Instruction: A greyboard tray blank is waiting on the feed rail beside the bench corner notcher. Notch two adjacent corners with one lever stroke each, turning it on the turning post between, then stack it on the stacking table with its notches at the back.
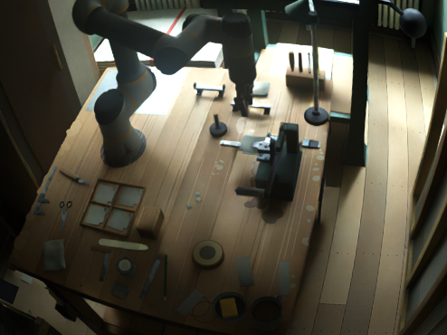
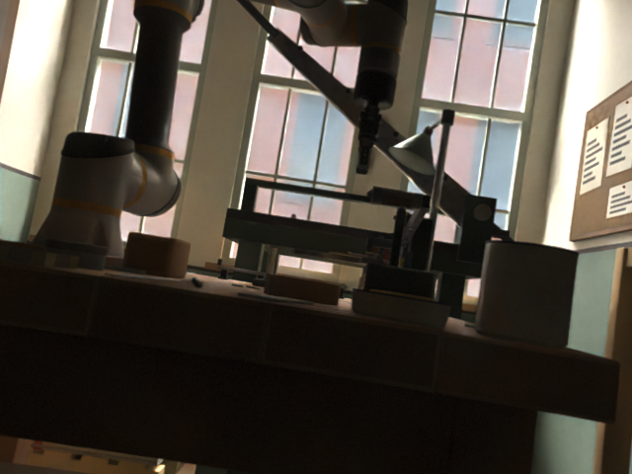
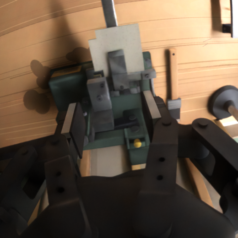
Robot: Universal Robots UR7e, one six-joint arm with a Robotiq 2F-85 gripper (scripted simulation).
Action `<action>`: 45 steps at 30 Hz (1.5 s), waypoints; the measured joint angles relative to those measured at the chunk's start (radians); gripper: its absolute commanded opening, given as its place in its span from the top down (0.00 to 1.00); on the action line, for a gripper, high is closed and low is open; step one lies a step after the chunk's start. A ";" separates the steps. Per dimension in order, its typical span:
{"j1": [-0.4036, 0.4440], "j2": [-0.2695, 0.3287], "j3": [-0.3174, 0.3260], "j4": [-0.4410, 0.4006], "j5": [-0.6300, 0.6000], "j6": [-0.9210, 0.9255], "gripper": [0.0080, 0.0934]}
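At the middle right of the bench stands the green corner notcher [image 1: 277, 160], with the greyboard tray blank [image 3: 117, 50] lying flat in its jaws [image 1: 250, 144]; one corner of the blank that I can see from the wrist camera has a square notch cut out. The notcher's long lever [image 2: 326, 86] slants up against the windows. The turning post [image 1: 218, 125] stands just left of the machine. My gripper [image 1: 242, 110] [image 2: 363, 166] [image 3: 112, 119] hangs above the bench behind the notcher, open and empty. The feed rail [image 1: 209, 88] sits further back.
A desk lamp [image 1: 315, 63] stands on its round base right of the gripper. A knife block [image 1: 301, 72] sits at the back. A small flat brush lies beside the notcher. A four-part tray [image 1: 113, 207], a wooden block, tape and pots fill the near end.
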 measured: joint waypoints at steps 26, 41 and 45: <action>-0.340 0.246 -0.182 -0.073 0.000 -0.340 0.48; -0.342 0.265 -0.145 -0.121 -0.001 -0.341 0.48; -0.342 0.269 -0.136 -0.134 -0.001 -0.341 0.48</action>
